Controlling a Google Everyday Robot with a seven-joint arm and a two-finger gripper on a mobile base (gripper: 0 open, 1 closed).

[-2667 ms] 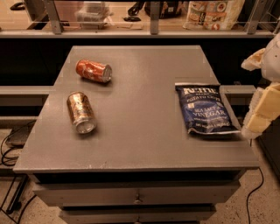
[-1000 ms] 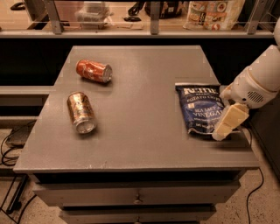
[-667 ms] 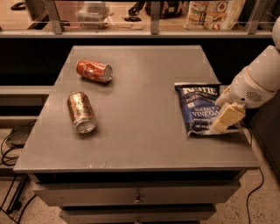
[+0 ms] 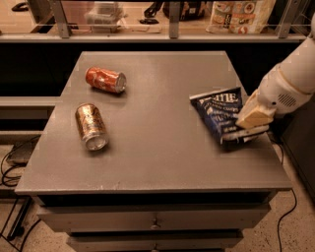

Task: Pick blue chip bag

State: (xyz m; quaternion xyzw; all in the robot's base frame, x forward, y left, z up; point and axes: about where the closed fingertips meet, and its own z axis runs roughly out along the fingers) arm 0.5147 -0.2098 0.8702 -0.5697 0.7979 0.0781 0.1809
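The blue chip bag (image 4: 218, 111) is a dark navy foil bag with white lettering, at the right side of the grey table (image 4: 157, 162). My gripper (image 4: 249, 126) comes in from the right on a white arm. It sits at the bag's lower right edge, with both cream fingers pointing down and the bag pinched between them. The fingers are closed on that edge. The bag is crumpled, and its right side is raised off the tabletop.
A red soda can (image 4: 105, 79) lies on its side at the table's back left. A brown soda can (image 4: 91, 126) lies nearer the front left. A railed shelf behind holds a pale snack bag (image 4: 241, 11). Cables lie on the floor at left.
My gripper came in from the right edge onto the bag's lower right part and closed on it. The bag has bunched up and its right side has risen. The cans have not moved.
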